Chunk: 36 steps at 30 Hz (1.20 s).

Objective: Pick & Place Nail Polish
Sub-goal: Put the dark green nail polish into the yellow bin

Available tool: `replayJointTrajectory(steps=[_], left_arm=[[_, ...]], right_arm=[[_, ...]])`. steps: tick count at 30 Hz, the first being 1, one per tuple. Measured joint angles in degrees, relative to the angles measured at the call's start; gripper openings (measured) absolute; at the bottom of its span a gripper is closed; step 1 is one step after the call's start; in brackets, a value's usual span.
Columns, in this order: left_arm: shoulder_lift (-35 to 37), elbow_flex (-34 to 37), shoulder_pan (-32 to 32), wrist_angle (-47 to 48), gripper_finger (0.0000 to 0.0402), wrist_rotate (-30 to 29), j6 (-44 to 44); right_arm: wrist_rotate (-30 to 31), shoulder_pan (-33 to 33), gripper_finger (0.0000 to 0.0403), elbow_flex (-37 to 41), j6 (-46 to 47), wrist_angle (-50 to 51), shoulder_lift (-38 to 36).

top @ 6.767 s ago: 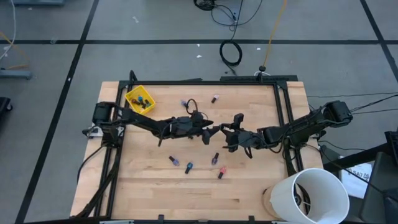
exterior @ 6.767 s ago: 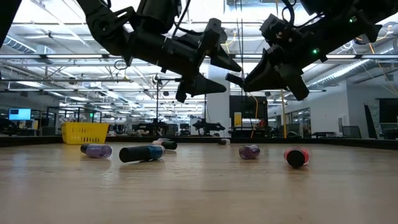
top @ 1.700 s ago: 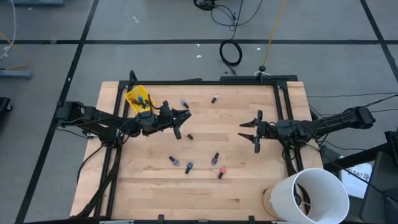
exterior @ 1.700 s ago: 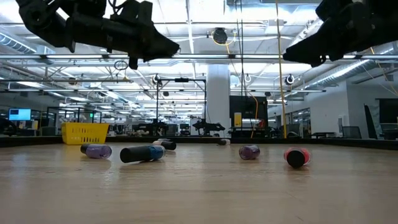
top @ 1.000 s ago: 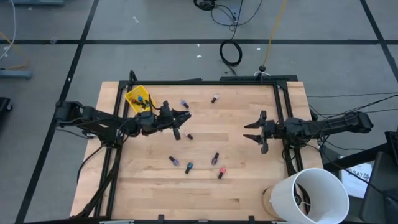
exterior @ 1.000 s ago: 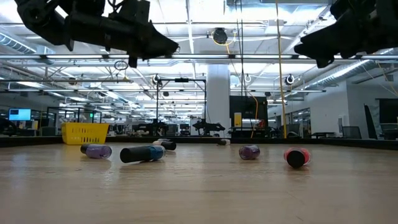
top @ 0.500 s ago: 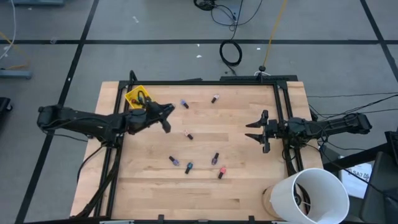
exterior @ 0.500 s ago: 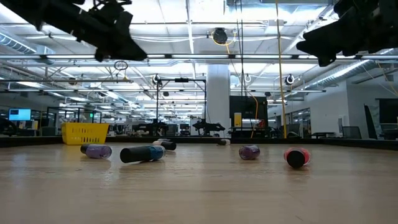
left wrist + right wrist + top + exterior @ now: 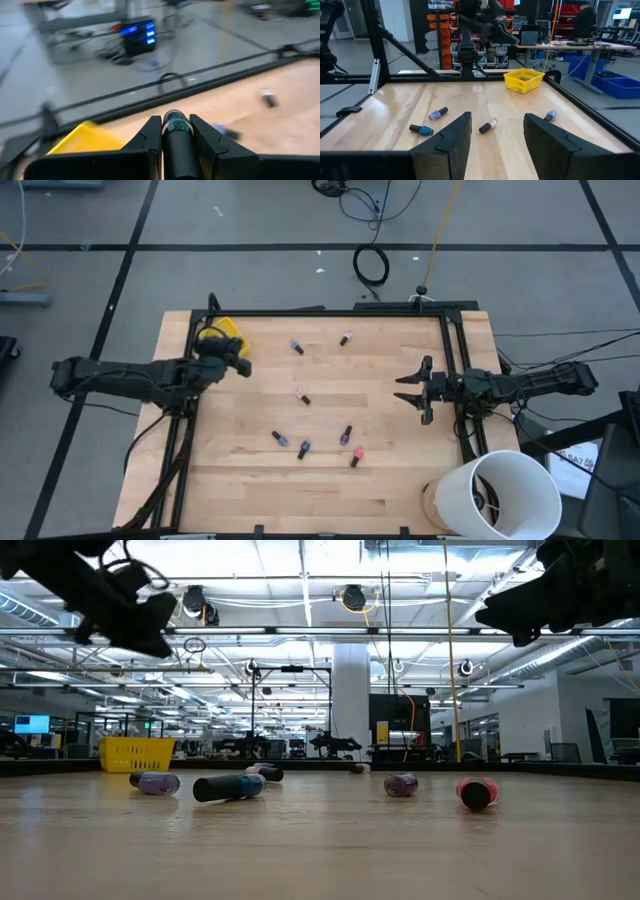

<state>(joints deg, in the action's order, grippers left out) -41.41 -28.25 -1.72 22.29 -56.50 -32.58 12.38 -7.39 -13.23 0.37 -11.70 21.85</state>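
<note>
Currently, left gripper [image 9: 176, 137] over the desk's [image 9: 400, 490] far-left corner, right at the yellow bin [image 9: 229, 328], fingers [image 9: 150, 136] clamped on a bottle [image 9: 176, 131]. Long axis of that bottle runs along the fingers, pointing straight out ahead of the wrist; dark body, greenish end facing outward.

Right gripper [image 9: 421, 390] hanging above the desk's right edge, fingers [image 9: 447, 137] apart, holding nothing, aimed toward desk centre.

Loose bottles, all lying on their sides on the desk:
- purple one [image 9: 297, 347] and pink one [image 9: 345, 338] near the far edge, both angled diagonally.
- pale one [image 9: 302, 396] mid-desk, diagonal, dark cap toward the near-right.
- cluster nearer the front: purple [image 9: 280, 438], blue [image 9: 303, 448], another purple [image 9: 346, 434] close to upright along the desk's depth, red [image 9: 355, 457].

In the low view: purple [image 9: 155, 782] and blue [image 9: 229, 786] side-on, long axes across the picture; red [image 9: 475, 792] end-on, cap toward the camera.

White bucket [image 9: 495, 492] off the near-right corner.
</note>
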Motion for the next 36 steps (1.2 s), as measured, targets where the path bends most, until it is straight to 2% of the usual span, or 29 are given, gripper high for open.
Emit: replayJointTrajectory(steps=[6, 9, 13, 19, 23, 29, 32, 36], left_arm=[[-0.2, 0.0, -2.5, 15.8, 0.0053, -4.9, -18.5], [-0.2, 0.0, -4.8, 20.2, 0.0053, -5.1, -24.0], [-0.2, 0.0, -8.3, 21.6, 0.0053, -3.0, -26.5], [-0.2, 0.0, -14.9, 21.2, 0.0053, 2.8, -24.1], [-1.0, 3.2, -20.1, 16.4, 0.0053, 7.2, -21.2], [-1.8, 12.6, -28.0, -2.0, 0.0053, 19.2, -15.7], [-2.1, 15.4, -30.9, -7.6, 0.0053, 21.7, -15.1], [-2.1, 17.4, -34.1, -9.0, 0.0053, 22.9, -15.1]], right_arm=[[-0.2, 1.8, 0.0169, 0.0, -0.1, 0.2, 0.0], [-0.2, 2.9, 0.0169, 0.0, 0.1, 0.8, 0.0], [-0.4, 3.9, 0.0169, 0.3, 0.4, 0.8, 0.0], [-0.5, 4.8, 0.0169, 0.9, 0.5, 0.4, 0.0], [-0.7, 4.8, 0.0169, 0.9, 0.4, 0.2, 0.0], [-0.7, 4.8, 0.0169, 0.9, 0.1, -0.2, 0.0], [-0.7, 4.8, 0.0169, 0.9, 0.1, -0.3, 0.0], [-0.7, 4.8, 0.0169, 0.9, 0.0, -0.4, 0.0]])
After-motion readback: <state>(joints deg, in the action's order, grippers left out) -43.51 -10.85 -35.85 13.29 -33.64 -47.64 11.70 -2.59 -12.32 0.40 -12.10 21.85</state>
